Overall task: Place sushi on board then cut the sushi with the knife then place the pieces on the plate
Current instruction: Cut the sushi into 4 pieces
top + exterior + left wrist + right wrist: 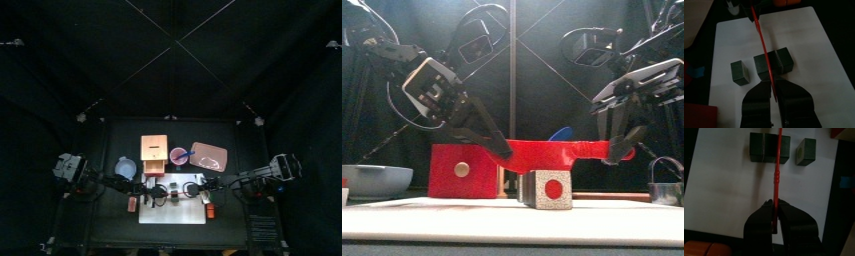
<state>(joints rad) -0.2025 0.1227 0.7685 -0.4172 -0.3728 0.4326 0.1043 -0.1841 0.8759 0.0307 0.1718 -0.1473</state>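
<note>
A red toy knife [563, 151] hangs level over the white cutting board [502, 222], with one gripper at each end. My left gripper [771, 83] is shut on one end of the red knife [761, 40]. My right gripper [775, 206] is shut on the other end [777, 168]. The blade crosses the dark green sushi roll [774, 63] along a seam between its blocks. I cannot tell if it touches. One cut piece [739, 71] lies apart beside the roll [769, 148]. From the front the nearest block [547, 188] shows a white face with a red centre.
Behind the board stand the wooden box with its red drawer front [465, 168] and the pink tray [209, 155]. The blue-grey bowl [374, 180] is at the left and the metal cutter [667, 186] at the right. The end of a blue utensil shows behind the red blade.
</note>
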